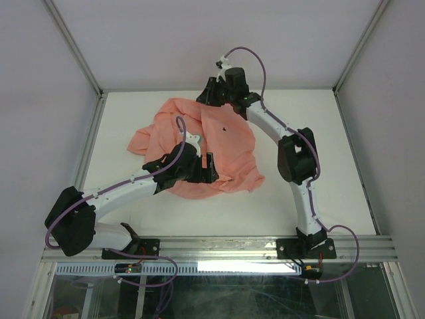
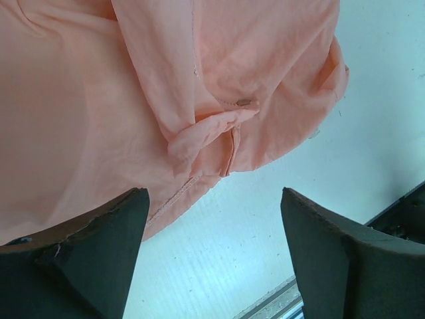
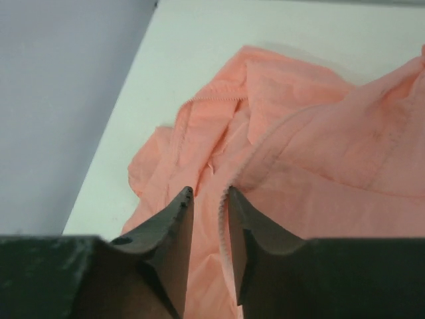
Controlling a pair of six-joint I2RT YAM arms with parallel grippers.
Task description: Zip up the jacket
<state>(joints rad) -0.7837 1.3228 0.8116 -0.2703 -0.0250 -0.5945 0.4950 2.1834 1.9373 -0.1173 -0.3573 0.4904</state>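
My left gripper (image 2: 212,262) is spread wide above the jacket's near edge, with nothing between the jaws. The widest clear ground is the near strip between the jacket and the front rail (image 1: 219,247), and the table's right side, though my right arm (image 1: 295,156) arcs across it. The left wall (image 1: 40,100) stands close to the jacket's sleeve. At the far edge, the right gripper (image 3: 209,226) has only a narrow gap, and a fabric edge runs into it.
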